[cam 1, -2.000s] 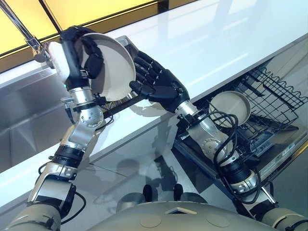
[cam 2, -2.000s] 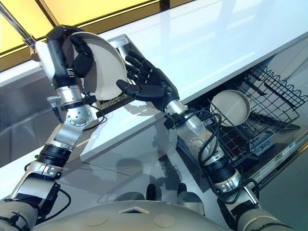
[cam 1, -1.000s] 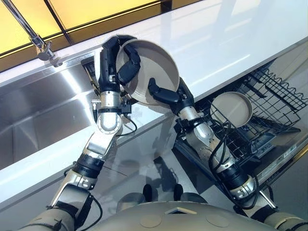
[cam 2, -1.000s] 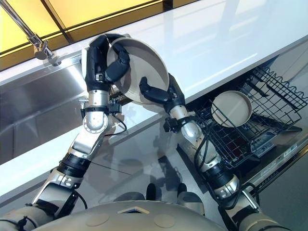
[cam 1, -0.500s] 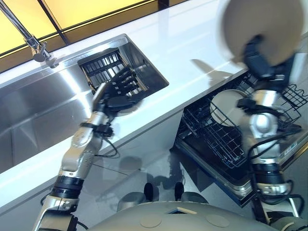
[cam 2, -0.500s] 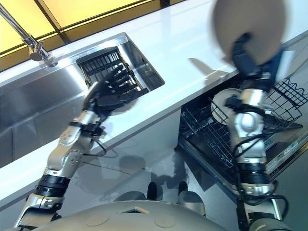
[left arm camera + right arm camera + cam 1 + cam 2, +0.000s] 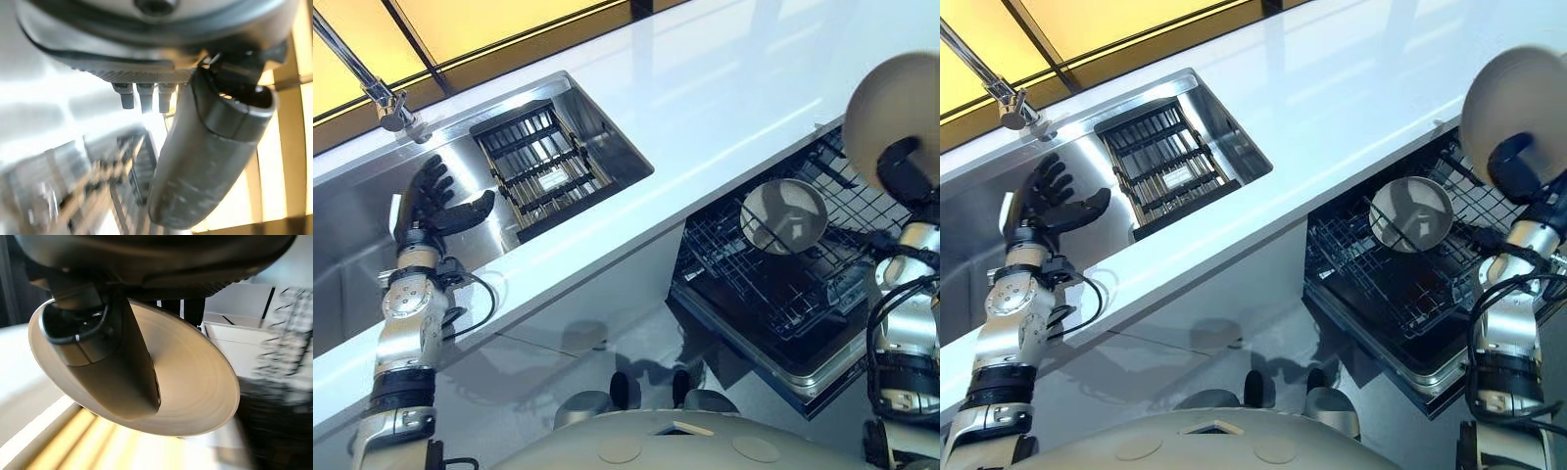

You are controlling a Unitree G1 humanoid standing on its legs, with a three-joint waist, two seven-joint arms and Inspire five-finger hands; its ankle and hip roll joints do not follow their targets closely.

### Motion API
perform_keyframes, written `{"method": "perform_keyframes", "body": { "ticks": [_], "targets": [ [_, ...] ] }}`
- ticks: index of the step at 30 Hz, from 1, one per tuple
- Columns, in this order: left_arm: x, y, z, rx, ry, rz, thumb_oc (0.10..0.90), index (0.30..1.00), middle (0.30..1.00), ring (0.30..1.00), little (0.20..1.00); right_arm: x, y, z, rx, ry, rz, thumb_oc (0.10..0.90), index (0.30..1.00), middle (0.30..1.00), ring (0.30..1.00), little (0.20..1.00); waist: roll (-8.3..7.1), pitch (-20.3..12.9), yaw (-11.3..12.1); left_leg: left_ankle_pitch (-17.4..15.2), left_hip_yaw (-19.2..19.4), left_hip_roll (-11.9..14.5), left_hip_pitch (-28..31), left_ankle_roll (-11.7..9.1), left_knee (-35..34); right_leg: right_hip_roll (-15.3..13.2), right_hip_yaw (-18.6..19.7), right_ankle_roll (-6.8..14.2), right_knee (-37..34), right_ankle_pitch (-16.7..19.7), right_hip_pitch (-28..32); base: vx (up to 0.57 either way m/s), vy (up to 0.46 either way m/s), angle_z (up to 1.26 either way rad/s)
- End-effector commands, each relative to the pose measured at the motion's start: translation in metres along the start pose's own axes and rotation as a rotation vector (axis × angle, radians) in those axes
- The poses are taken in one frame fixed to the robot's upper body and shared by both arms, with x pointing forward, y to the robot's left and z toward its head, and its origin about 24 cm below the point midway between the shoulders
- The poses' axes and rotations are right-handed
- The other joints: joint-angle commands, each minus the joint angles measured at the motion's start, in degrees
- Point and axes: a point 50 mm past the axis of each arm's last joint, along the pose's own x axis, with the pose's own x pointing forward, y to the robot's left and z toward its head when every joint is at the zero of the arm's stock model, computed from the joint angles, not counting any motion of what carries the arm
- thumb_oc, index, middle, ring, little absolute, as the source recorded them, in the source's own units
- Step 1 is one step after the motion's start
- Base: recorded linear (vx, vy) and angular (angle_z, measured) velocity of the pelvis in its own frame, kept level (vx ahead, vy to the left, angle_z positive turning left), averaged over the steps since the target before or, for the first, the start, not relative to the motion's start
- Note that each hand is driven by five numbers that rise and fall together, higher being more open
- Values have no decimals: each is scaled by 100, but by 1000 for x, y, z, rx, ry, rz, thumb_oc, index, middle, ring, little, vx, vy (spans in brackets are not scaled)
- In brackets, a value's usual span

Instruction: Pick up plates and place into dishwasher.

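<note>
At the far left, the left hand [image 7: 433, 208] is held over the steel sink [image 7: 352, 255], its fingers spread and straight with nothing in them. Behind it, the tap [image 7: 367, 73] rises from the back edge of the sink. A dark slatted rack [image 7: 536, 166] is set in the right end of the sink. The white counter [image 7: 705, 108] runs on from there toward the right. Below its front edge, the dishwasher rack [image 7: 773, 284] is pulled out, a dark wire basket in which one round beige plate [image 7: 783, 216] stands tilted on its edge. At the far right, a second plate [image 7: 889, 113] is held up above the dishwasher rack by the right hand [image 7: 907, 172]. This plate is round, plain and pale beige, shallow like a dish, with faint rings seen on its surface in the right wrist view. The thumb is pressed across its face and the fingers are clamped behind it.
</note>
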Motion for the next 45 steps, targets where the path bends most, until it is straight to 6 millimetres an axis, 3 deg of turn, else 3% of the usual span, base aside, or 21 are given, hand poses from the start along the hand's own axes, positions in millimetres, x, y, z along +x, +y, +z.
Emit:
{"method": "perform_keyframes", "body": {
  "ticks": [1,15,22,32,33,34,38,40,42,45],
  "targets": [
    [12,45,48,166,-234,122,800,900,900,900,900,15,-10,60,-107,-342,57,100,300,300,300,200,-35,-498,-65,-516,202,-77,63,5,23,134,-75,220,838,-1034,-164,-22,12,-4],
    [4,59,49,107,-278,211,800,900,900,900,900,-15,11,40,-357,-217,475,100,300,300,300,200,0,-359,-353,-497,434,-60,-91,-23,53,147,137,278,957,-1004,-464,-40,22,-12],
    [6,47,45,66,-295,197,800,900,900,900,900,-42,50,-9,-470,74,758,100,300,300,300,200,-33,-351,-278,-481,461,-48,-101,-61,55,117,80,315,861,-972,-410,-11,5,-3],
    [10,14,37,13,-256,125,800,900,900,900,900,-75,96,-61,-535,337,741,100,300,300,300,200,5,-330,85,-430,213,-80,-75,-74,88,53,-120,285,820,-955,-245,25,9,5],
    [10,11,36,10,-249,118,800,900,900,900,900,-77,99,-63,-536,348,730,204,389,389,389,304,20,-318,118,-423,184,-85,-74,-76,87,45,-137,280,820,-953,-232,22,21,15],
    [11,10,36,8,-244,112,800,900,900,900,900,-78,102,-64,-538,349,712,800,900,900,900,900,33,-307,149,-419,155,-89,-73,-75,90,38,-148,273,826,-956,-219,17,16,12],
    [11,6,34,0,-223,90,800,900,900,900,900,-70,111,-48,-426,286,626,800,900,900,900,900,65,-270,237,-408,66,-97,-66,-58,103,17,-179,266,874,-963,-196,16,-2,17],
    [11,4,32,2,-215,79,800,900,900,900,900,-58,112,-26,-321,180,519,800,900,900,900,900,79,-252,259,-405,32,-101,-66,-40,104,16,-183,261,901,-967,-201,2,-14,10],
    [9,1,29,3,-207,75,800,900,900,900,900,-42,109,9,-137,19,351,800,900,900,900,900,106,-241,260,-420,22,-100,-74,-17,109,22,-162,252,941,-990,-228,-4,1,3],
    [6,0,22,-9,-193,78,800,900,900,900,900,-31,95,38,78,-113,153,800,900,900,900,900,173,-264,217,-415,77,-106,-130,10,125,32,-117,248,953,-955,-308,-39,28,3]
  ]
}}
